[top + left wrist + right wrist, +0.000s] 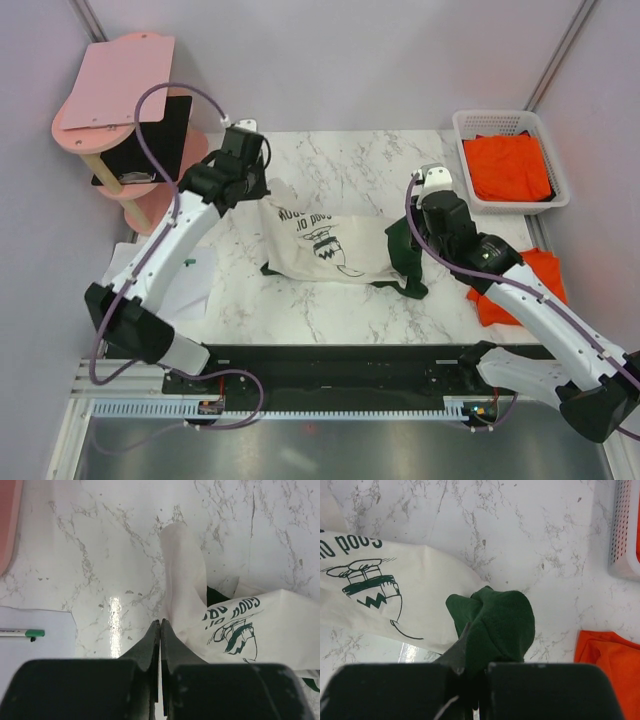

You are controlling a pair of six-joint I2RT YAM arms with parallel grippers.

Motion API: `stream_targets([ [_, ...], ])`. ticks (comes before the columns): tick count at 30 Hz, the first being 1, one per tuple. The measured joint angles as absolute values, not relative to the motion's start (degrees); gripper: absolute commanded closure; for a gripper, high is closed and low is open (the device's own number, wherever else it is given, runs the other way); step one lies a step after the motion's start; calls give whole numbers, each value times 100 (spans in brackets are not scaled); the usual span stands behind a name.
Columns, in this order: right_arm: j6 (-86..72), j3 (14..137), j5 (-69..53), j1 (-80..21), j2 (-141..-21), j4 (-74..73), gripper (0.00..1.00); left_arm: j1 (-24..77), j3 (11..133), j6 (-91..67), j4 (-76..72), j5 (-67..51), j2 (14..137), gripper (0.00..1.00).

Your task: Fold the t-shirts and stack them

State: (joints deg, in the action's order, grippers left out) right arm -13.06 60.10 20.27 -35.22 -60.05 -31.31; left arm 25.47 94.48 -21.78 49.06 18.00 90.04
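The cream-white t-shirt with its green print is held up over mid-table. My left gripper is at the shirt's far left corner, and in the left wrist view its jaws are shut on a raised ridge of the cream cloth. My right gripper is shut on the dark green sleeve, which bunches over and hides its fingertips. One orange t-shirt lies in the basket. Another orange t-shirt lies on the table at the right, partly under my right arm.
The white plastic basket stands at the far right corner. White paper sheets with a green-capped pen lie at the left edge. A pink stand rises at the far left, on the table.
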Motion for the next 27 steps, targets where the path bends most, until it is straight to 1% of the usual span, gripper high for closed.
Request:
stream_targets([
  [3,-1310,5935,2012,-3509,-5933,-3120,100,2556,8272,-2445,4794,1763,8108,98],
  [7,-1326,5850,1988,-3500,-5870,-3122,100,2683,6525,-3037,4803,1509,7371,98],
  [11,-1330,5771,1970,-3503,-5865,-3124,100,3653,4696,-4014,4849,1061,6276,98],
  [13,-1330,5754,1968,-3500,-5865,-3127,100,3964,4036,-4499,4936,805,5559,98],
  [15,-1330,5749,1964,-3498,-5872,-3122,100,4097,3500,-4941,5116,659,4724,39],
  [16,-1330,5749,1951,-3496,-5883,-3120,100,4132,3361,-5068,5216,624,4372,12],
  [17,-1330,5749,1940,-3496,-5900,-3116,100,4163,3328,-5214,5328,602,4066,0],
  [19,-1330,5749,1911,-3496,-5961,-3092,100,4189,3459,-5393,5422,666,3701,0],
  [21,-1332,5747,1885,-3496,-6025,-3072,100,4189,3778,-5422,5481,819,3734,0],
  [23,-1334,5743,1859,-3496,-6090,-3059,100,4189,4239,-5393,5524,1052,4091,0],
  [27,-1347,5734,1780,-3496,-6184,-3035,100,4187,5166,-5168,5419,1664,5406,0],
])
